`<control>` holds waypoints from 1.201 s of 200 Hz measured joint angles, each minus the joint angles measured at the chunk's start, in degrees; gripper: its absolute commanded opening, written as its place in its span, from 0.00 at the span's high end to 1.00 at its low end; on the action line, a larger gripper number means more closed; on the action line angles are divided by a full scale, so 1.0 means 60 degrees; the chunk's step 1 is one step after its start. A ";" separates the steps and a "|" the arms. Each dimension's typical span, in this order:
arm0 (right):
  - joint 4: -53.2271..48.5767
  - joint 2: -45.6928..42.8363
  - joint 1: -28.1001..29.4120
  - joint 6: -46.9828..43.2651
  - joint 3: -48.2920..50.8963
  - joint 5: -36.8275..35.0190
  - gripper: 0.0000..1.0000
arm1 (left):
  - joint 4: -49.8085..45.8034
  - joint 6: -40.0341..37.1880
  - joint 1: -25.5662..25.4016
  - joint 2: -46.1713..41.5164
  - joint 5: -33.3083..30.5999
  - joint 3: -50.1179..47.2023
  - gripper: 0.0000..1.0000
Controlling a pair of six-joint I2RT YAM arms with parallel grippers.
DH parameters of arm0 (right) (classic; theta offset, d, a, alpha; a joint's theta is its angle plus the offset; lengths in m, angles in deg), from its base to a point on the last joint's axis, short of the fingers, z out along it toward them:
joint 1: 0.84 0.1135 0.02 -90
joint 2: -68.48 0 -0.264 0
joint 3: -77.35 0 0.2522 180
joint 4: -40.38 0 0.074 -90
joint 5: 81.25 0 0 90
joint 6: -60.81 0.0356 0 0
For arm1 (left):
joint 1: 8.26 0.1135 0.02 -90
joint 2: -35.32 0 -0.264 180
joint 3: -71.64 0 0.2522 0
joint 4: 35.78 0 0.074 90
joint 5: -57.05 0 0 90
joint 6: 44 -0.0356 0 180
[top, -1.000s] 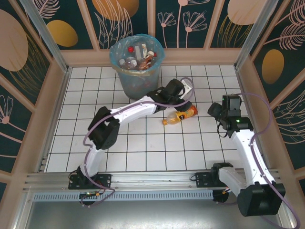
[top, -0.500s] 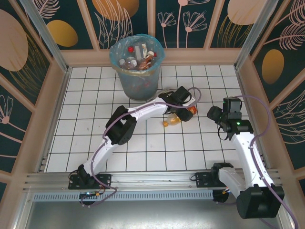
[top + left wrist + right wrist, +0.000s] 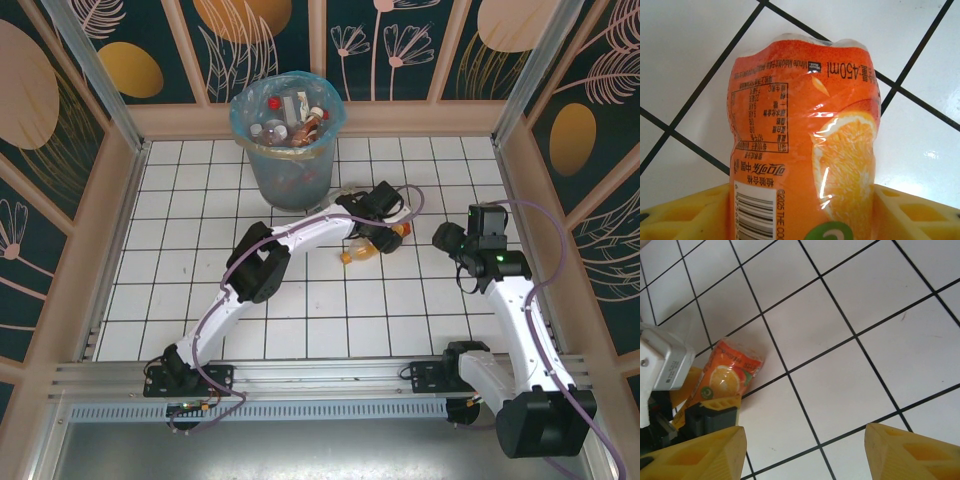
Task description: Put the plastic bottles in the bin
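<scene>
On tiles (image 3: 200, 250) near the bin (image 3: 285, 172), left fingers (image 3: 685, 216) closing around orange bottle (image 3: 805, 130); right fingers (image 3: 695, 452) apart.

Floor (image 3: 180, 290): white square tiles, dark grid lines. A pale wooden frame (image 3: 85, 260) borders three sides, backed by dark teal panels (image 3: 400, 50) printed with leaves and orange ovals. Metal rail (image 3: 320, 372) along near edge.
</scene>
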 measured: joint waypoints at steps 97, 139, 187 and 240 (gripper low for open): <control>0.0025 0.0004 0.0000 0.0036 -0.0051 0.1249 0.35 | 0.0062 0.0007 0.0000 0.0004 -0.0076 0.0018 0.54; 0.0240 -0.0084 0.0004 0.0029 -0.0051 0.1610 0.35 | 0.0073 0.0102 0.0004 -0.0164 -0.0251 0.0018 0.58; 0.1027 -0.0510 0.0058 0.0066 -0.0051 0.1985 0.34 | 0.0390 0.0182 0.0004 -0.1239 -0.0237 -0.0135 0.59; 0.1322 -0.0441 0.0313 0.0069 -0.0051 0.2131 0.34 | 0.0969 0.0350 0.0004 -0.1694 -0.0091 -0.0984 0.61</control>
